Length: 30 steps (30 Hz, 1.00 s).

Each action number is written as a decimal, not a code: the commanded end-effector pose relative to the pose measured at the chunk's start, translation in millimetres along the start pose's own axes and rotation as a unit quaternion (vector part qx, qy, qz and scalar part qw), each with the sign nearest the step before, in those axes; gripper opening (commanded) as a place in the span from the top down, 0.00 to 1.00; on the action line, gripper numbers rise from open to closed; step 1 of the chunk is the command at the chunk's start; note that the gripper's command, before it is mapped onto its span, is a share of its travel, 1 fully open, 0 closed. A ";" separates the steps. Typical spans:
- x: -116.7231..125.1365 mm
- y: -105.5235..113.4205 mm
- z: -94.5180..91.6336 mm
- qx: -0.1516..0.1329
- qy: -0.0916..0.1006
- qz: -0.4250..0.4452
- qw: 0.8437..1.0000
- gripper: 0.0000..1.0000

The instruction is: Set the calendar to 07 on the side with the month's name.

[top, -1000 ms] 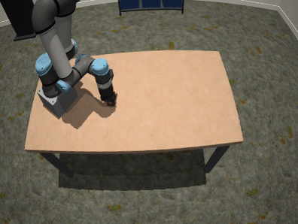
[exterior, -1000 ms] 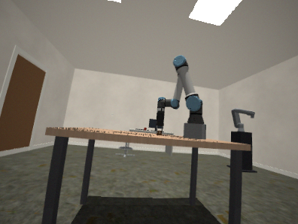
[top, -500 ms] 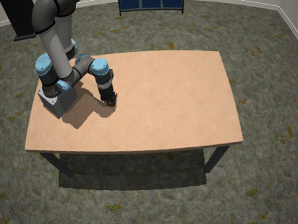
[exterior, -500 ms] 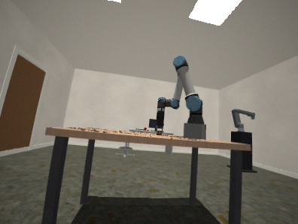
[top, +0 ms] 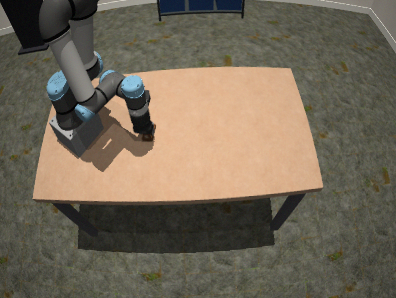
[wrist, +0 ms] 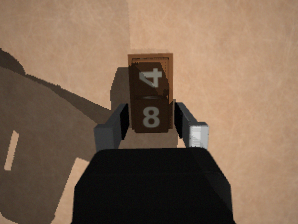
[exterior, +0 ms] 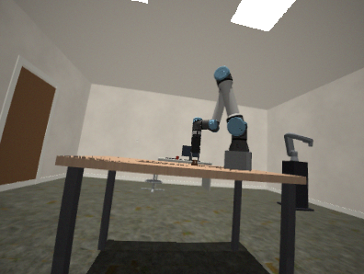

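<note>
The grey six-joint arm with blue joint caps [top: 75,70] reaches down from its grey block pedestal [top: 70,144] at the left end of the light wooden table [top: 225,125]. The black two-finger gripper [wrist: 149,122] points straight down at the small brown wooden calendar tray [wrist: 150,58], which lies flat on the table top a little to the right of the pedestal.

In the wrist view two dark brown cubes stand in the tray, one behind the other along the camera's line. The nearer cube [wrist: 151,116] shows a pale 8 on its top face. The farther cube [wrist: 150,79] shows a pale 4 on top, and a blotchy shadow falls across that face. The two cubes touch along one edge.

The gripper's fingers stand wide apart, one on each side of the nearer cube, with a narrow strip of table showing between each finger and the cube's sides. The gripper holds nothing.

From the top view the tray and cubes show only as a small dark brown patch under the gripper's tip, probably the tray's edge. In the exterior view the gripper hangs just above the table surface, and the tray is too small to make out.
</note>
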State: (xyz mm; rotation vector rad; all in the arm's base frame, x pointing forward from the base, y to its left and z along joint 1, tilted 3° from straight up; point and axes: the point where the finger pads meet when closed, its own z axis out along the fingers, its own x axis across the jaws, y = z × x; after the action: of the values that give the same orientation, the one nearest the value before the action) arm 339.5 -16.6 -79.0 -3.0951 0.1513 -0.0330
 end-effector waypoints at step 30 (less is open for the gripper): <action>0.4 0.1 -78.7 0.000 0.001 0.000 1.000 0.10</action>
State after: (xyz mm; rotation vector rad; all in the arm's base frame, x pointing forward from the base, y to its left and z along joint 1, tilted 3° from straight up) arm 338.1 -19.7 -5.5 -3.0959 0.1511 -0.0351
